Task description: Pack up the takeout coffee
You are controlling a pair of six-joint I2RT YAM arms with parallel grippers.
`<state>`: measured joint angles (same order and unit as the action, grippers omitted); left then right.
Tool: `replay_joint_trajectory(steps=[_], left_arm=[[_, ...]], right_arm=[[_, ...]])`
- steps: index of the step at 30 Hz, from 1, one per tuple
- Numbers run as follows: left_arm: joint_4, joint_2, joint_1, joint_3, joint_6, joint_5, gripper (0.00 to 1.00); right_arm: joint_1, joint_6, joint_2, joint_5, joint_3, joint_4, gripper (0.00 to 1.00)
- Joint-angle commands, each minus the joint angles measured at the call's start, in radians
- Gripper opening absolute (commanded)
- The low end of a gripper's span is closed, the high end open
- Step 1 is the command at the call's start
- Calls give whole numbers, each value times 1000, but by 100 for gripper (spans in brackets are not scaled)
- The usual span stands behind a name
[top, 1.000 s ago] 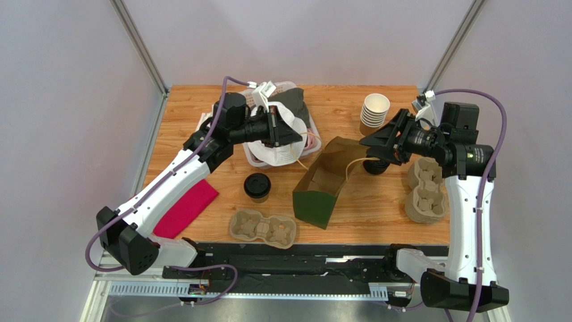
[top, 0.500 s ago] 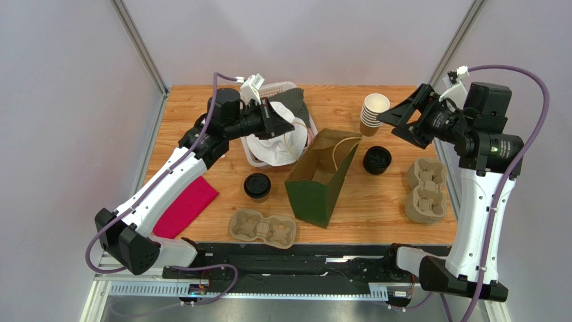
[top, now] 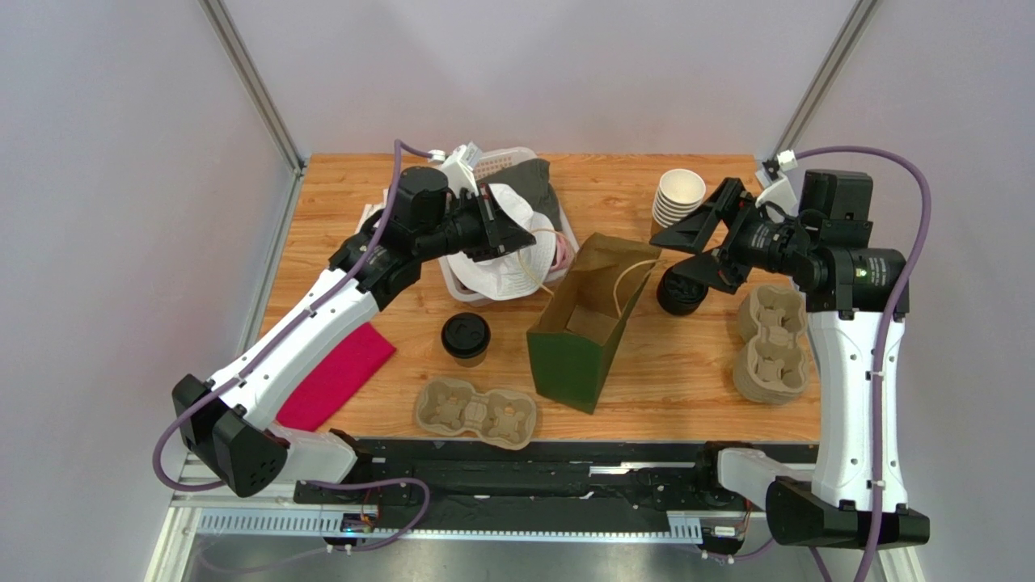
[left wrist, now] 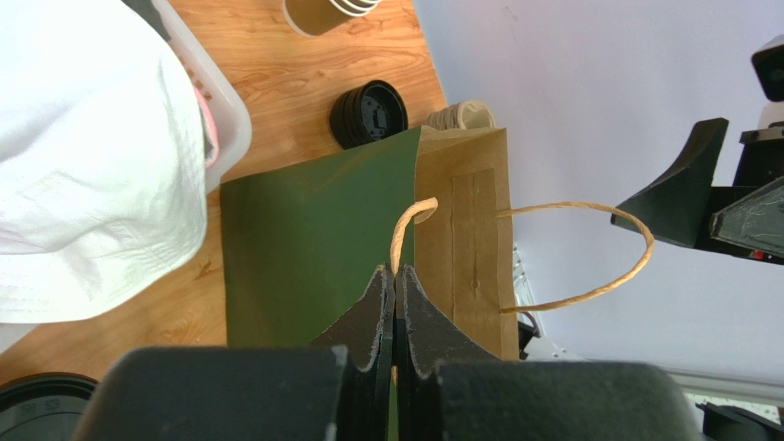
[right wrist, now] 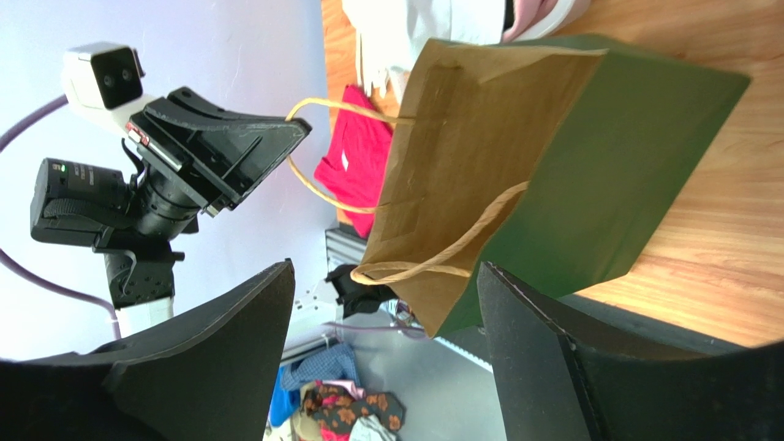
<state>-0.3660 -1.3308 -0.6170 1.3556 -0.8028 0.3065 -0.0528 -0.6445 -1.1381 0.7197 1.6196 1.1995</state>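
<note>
The takeout coffee [top: 465, 336], a brown cup with a black lid, stands on the table left of the paper bag [top: 588, 320]; its lid edge shows in the left wrist view [left wrist: 37, 404]. The bag stands open, green outside and kraft inside [left wrist: 313, 243]. My left gripper [top: 520, 235] is shut on one twine handle [left wrist: 410, 219] of the bag, its tips [left wrist: 396, 276] pinching the twine. My right gripper [top: 684, 246] is open and empty, above and right of the bag's mouth. In the right wrist view the other handle [right wrist: 442, 257] hangs between the spread fingers [right wrist: 241, 323].
A stack of lidless cups [top: 676, 198] and a black lid pile [top: 680, 292] sit right of the bag. Pulp cup carriers lie at front centre [top: 476, 412] and at the right [top: 771, 341]. A white bin with cloth [top: 501, 261] is behind, and a red cloth [top: 335, 374] lies at the left.
My right gripper rose away from the bag to the upper right, then came back down toward its mouth. The bag swung from leaning to more upright. My left gripper stayed shut on the handle.
</note>
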Motion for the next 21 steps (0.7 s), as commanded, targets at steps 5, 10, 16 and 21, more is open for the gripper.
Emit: replay_joint_trajectory(steps=[5, 10, 16, 21], left_arm=[[-7, -7, -53, 62, -19, -38, 0], [-22, -4, -59, 66, 10, -67, 0], [-34, 35, -59, 36, 43, -80, 0], [-39, 76, -56, -4, 60, -76, 0]], right_arm=[[34, -64, 35, 34, -82, -90, 70], [36, -64, 3, 56, -79, -118, 26], [25, 11, 15, 20, -87, -60, 0], [-10, 92, 17, -32, -89, 24, 0]])
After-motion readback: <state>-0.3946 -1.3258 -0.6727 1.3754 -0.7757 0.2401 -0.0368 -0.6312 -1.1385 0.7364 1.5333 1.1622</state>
